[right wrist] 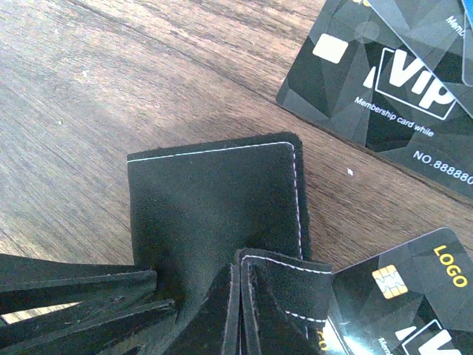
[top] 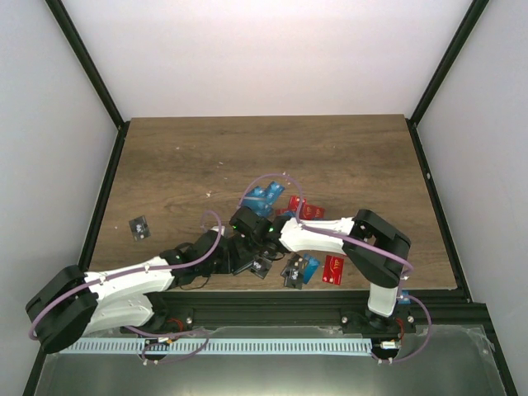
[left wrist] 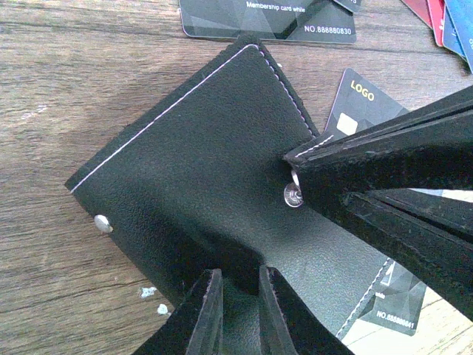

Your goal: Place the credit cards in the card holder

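Both arms are bent in low over the card holder (left wrist: 199, 170), which lies near the front edge of the wooden table (top: 190, 157). From where I stand they look to be prising it open rather than lifting it. The left gripper (left wrist: 240, 275) presses on the holder's upper face, its fingers slightly apart. I take that as an anchor so the case cannot slide. The right gripper (right wrist: 242, 268) meets the holder from the opposite side, its fingers pressed tight together on the stitched flap, right by a snap stud (left wrist: 293, 194). That flap curls up off the body of the holder, so I'd guess the aim is to bare the pockets. A second stud (left wrist: 103, 223) sits uncovered at another corner of the holder.

I can see no card inside. The credit cards (top: 334, 268) lie loose around the holder:
- a black LOGO card (left wrist: 362, 100) right beside it, one edge hidden by the flap and fingers
- a black VIP membership card (right wrist: 369, 81) just beyond it
- blue cards (top: 264, 198) and red cards (top: 305, 210) behind it
- one black card (top: 139, 227) well apart to its left

The left arm reaches long and low from its base, wrist tipped down at the holder. The right arm folds at the elbow and stretches sideways across to it
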`<state>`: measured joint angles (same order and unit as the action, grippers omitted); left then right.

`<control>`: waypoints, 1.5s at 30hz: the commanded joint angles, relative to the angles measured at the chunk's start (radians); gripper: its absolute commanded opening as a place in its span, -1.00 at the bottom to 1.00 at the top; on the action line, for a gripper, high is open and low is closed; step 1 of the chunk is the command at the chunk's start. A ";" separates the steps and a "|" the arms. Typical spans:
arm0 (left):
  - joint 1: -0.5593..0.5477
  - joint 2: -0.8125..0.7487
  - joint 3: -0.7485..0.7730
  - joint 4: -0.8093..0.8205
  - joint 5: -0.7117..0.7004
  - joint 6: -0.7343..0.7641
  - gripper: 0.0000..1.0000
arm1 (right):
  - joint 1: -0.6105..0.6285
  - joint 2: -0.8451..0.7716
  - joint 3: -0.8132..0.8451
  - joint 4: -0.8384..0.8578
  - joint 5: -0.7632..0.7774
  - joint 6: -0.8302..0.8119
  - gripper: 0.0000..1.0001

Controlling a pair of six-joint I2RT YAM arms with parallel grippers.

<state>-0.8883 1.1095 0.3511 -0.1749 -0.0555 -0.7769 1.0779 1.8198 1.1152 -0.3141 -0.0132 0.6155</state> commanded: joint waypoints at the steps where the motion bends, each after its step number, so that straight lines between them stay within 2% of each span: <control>1: 0.006 0.018 -0.017 0.005 -0.011 0.016 -0.67 | 0.009 -0.022 -0.019 -0.073 0.021 -0.016 -0.99; 25: 0.005 0.021 -0.015 0.013 -0.004 0.028 -0.67 | 0.048 0.051 -0.025 -0.015 -0.060 0.013 -0.99; 35: 0.006 0.022 -0.031 0.043 0.012 0.030 -0.68 | 0.078 0.122 0.000 -0.075 -0.003 0.021 -0.99; 45: 0.006 0.015 -0.047 0.072 0.028 0.034 -0.68 | 0.138 0.212 0.032 -0.122 -0.014 0.055 -0.99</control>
<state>-0.8841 1.1057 0.3302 -0.1413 -0.0418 -0.7582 1.1366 1.8812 1.1877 -0.3840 0.0784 0.6304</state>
